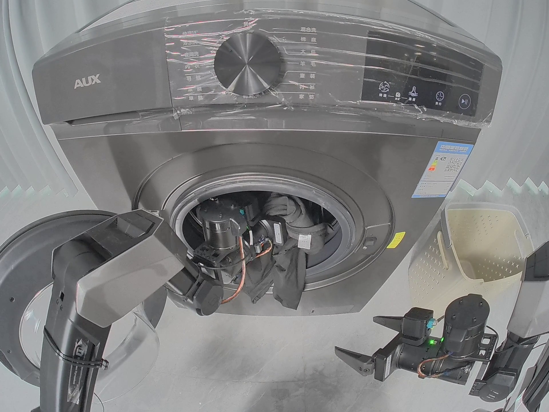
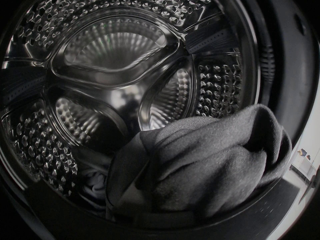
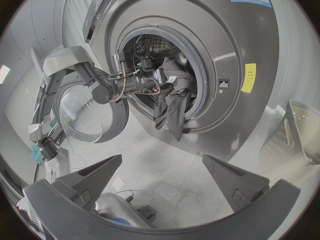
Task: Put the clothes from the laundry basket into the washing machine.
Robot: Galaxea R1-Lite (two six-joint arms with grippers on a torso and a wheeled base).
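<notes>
**Garment half in, tail over the door lip**

Door (image 1: 34, 293) stands swung open, off to the outer side of your left gripper (image 1: 284, 228). That gripper sits just inside the washing machine (image 1: 257, 161) mouth, buried in the dark garment (image 1: 287, 273). It's clamped on the cloth. The garment bunches right at the gripper, and its tail hangs below it over the lip, outside. Drum (image 2: 116, 67) is open ahead of it, with a pale item (image 2: 93, 187) low at the bottom.

Step in hand, I'd say: loading this piece. For the next move, push deeper before letting go, or the tail may drag it out.

Your right gripper (image 1: 357, 336) hangs low over the floor (image 1: 257, 361), spread wide and holding nothing. The laundry basket (image 1: 434, 270) is just past it on its outer side, with no clothes visible inside.

The floor is smooth pale grey. Pleated pale walls stand behind the machine.
</notes>
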